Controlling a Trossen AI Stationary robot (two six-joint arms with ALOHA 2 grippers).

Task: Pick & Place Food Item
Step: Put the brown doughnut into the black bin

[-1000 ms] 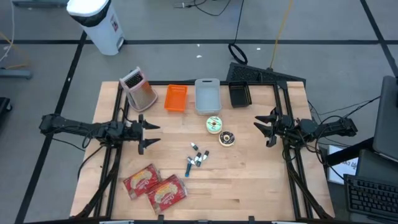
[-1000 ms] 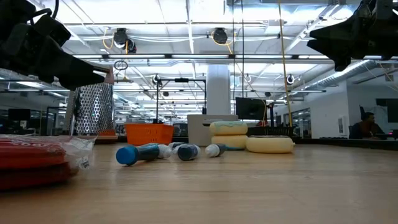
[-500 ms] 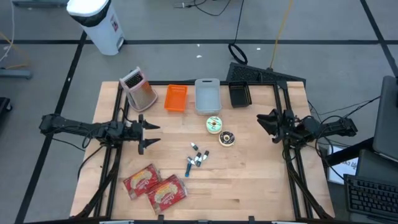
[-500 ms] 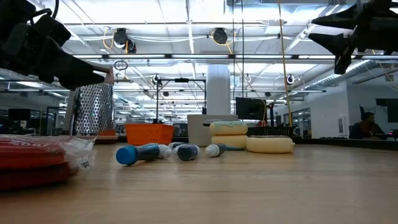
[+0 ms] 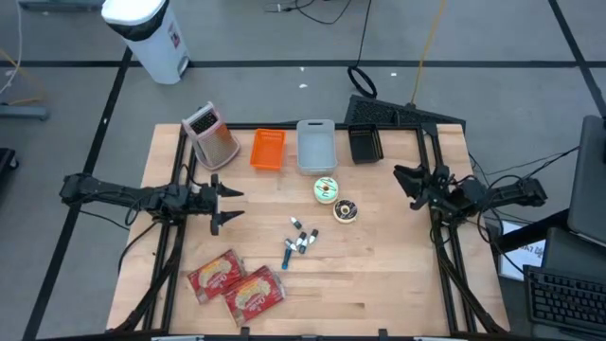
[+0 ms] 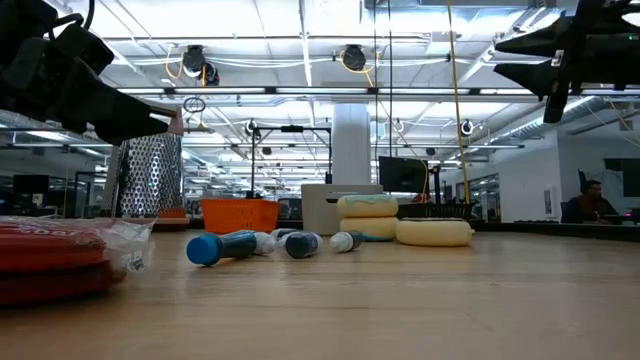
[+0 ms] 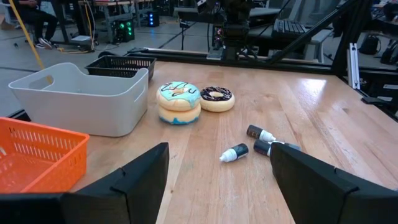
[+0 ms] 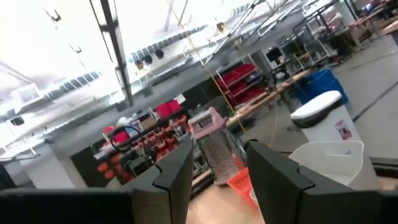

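Observation:
Three donuts lie on the wooden table right of centre, one with teal icing [image 5: 326, 189] [image 7: 179, 102] stacked on another and one with chocolate icing [image 5: 346, 210] [image 7: 216, 98]. Two red food packets [image 5: 237, 284] lie flat near the front left. My left gripper [image 5: 235, 205] [image 7: 217, 186] hovers level at the left, open, pointing at the donuts with nothing between its fingers. My right gripper [image 5: 407, 185] [image 6: 500, 58] hangs high at the right, tipped upward, open and empty [image 8: 217, 177].
Several small dropper bottles [image 5: 301, 242] lie at the centre. Along the far edge stand a metal grater [image 5: 210, 134], an orange basket [image 5: 267, 150], a grey bin [image 5: 315, 145] and a black basket [image 5: 365, 144]. Bare wood lies at the front right [image 5: 379, 284].
My right gripper has rolled about its own pointing line and tipped upward, shifting slightly toward the table's far edge. It has stayed open. Nothing on the table has moved.

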